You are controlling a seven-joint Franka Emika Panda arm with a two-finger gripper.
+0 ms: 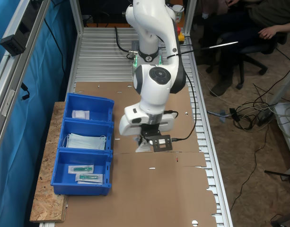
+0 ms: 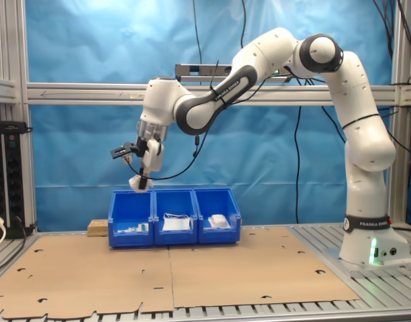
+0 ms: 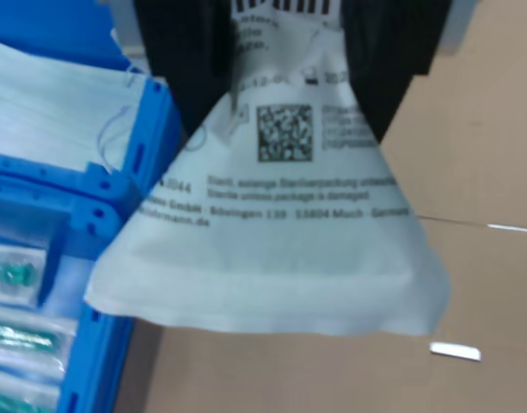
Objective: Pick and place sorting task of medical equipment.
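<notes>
Gripper [image 2: 142, 178] hangs in the air above the cardboard sheet [image 1: 154, 189], just beside the row of blue bins [image 1: 83, 144]; in the second exterior view it sits above the bin at the second exterior view's left end. Its black fingers [image 3: 190, 60] are clamped on the top of a white packet [image 3: 280, 232], which fans out below them, printed side toward the wrist camera. The packet also shows as a small white shape under the gripper in both exterior views [image 1: 143, 145], clear of the cardboard. One end bin holds a white packet [image 1: 80, 114], the middle bin pale blue masks [image 1: 85, 141], the other end bin green-tipped items in clear sleeves [image 1: 85, 173].
</notes>
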